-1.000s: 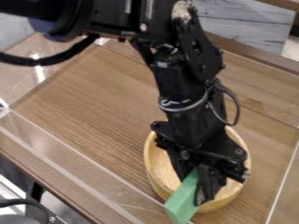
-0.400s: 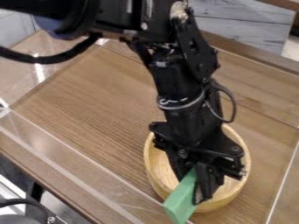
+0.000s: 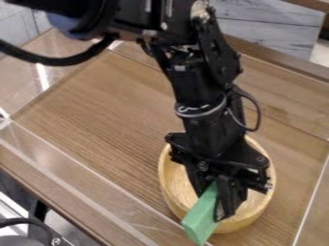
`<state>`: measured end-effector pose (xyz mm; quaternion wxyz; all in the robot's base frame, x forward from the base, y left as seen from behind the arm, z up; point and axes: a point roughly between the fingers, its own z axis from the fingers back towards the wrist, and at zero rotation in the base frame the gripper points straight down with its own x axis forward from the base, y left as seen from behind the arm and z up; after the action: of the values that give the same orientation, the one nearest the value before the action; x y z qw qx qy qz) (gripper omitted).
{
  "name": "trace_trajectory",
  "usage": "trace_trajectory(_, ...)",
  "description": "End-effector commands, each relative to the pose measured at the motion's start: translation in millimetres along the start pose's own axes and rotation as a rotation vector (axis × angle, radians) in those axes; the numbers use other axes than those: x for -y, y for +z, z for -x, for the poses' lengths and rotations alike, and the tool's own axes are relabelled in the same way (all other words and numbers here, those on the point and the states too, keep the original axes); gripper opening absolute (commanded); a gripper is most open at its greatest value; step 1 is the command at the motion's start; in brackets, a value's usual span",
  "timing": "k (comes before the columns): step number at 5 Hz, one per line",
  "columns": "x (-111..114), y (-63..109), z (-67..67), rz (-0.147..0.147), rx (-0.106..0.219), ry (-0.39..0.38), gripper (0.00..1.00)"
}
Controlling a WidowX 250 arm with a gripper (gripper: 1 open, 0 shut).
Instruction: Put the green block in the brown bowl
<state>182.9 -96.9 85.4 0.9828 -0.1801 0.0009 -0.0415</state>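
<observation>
The brown bowl (image 3: 176, 185) sits near the front right of the wooden table, a wide shallow tan dish mostly covered by the black arm above it. The green block (image 3: 201, 218) hangs tilted over the bowl's front rim, its lower end sticking out past the rim toward the table's front edge. My gripper (image 3: 221, 195) points steeply down over the bowl and is shut on the block's upper end. The black fingers (image 3: 236, 200) hide the top of the block and the middle of the bowl.
A wooden tabletop (image 3: 103, 106) with a raised pale edge strip (image 3: 52, 159) runs along the front left. A grey box or wall (image 3: 276, 34) stands behind the table at the back right. Black cables (image 3: 33, 60) loop from the arm at the upper left.
</observation>
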Motion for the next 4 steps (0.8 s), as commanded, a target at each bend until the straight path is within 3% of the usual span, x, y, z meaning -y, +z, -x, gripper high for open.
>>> trace_trajectory(1, 4.2, 10.2, -15.1, 0.015, 0.048, -0.007, 0.0)
trace_trajectory(4, 1.0, 5.7, -20.6, 0.025, 0.028, 0.013, 0.0)
